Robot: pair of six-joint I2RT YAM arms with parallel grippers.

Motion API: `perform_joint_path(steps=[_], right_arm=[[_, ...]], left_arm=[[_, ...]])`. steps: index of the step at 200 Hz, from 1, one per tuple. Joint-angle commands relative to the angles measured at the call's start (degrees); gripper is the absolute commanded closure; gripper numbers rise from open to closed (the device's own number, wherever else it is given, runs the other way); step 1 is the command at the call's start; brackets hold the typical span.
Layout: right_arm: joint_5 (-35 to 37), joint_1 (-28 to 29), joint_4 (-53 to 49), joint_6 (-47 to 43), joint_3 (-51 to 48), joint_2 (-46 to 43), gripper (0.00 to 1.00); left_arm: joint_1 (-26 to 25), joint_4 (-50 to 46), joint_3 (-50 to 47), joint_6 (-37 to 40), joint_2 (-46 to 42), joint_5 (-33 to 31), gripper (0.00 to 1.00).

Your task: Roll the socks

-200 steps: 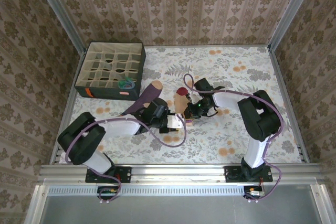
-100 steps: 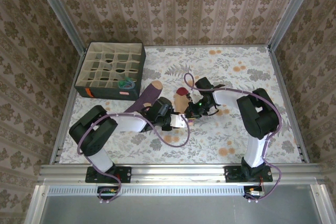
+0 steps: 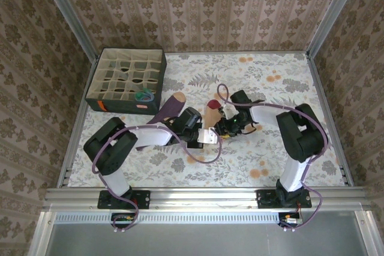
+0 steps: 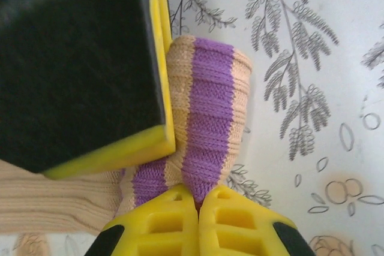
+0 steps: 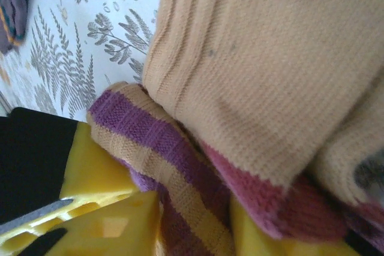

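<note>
The peach sock [image 3: 211, 111] lies mid-table, maroon toe away from the arms, with both grippers meeting at its striped cuff [image 4: 210, 106]. My left gripper [image 4: 198, 193] is shut, its yellow fingertips pinching the cuff's purple-and-peach fold. My right gripper [image 5: 195, 214] has its fingers apart, and the cuff [image 5: 150, 142] still runs between them under the peach body [image 5: 252, 58]. One right finger [image 4: 78, 58] rests against the cuff's left side. In the top view the left gripper [image 3: 204, 136] and right gripper [image 3: 221, 129] nearly touch. The purple sock [image 3: 167, 111] lies flat just left of them.
A dark fabric box [image 3: 105, 97] with grid compartments stands at the back left; a blue-grey sock [image 3: 144, 95] sits in its near-right cell. Patterned walls close in the floral table [image 3: 276, 82] on three sides. Purple cables loop near both wrists.
My left gripper has closed onto the striped cuff. The right jaws have parted from shut. Both wrists have drifted slightly right, and the peach sock shifted with them.
</note>
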Motion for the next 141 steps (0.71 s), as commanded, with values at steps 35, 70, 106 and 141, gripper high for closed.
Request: perform_joint_path(steps=[35,70,106,141], right_arm=[[5.7,-2.0,11.6,8.4,-11.0,-12.1,0.60],[8.9,-2.0,16.7,11.9,-16.6,-17.1,0.59],[11.2,-1.4,18.5,12.9,-18.7,-20.0,0.57],[10.6,-0.5,19.4,13.1,-17.9,-18.7,0.56]], left_arm=[[1.9,-21.8,9.0,-10.6,4.8,10.9,1.00],[3.2,-26.1,13.4,-13.3,7.3,14.3,1.00],[5.9,-33.4,22.1,-19.4,13.8,17.9,1.00],[7.8,-44.0,32.6,-23.7,22.1,22.6,1.00]])
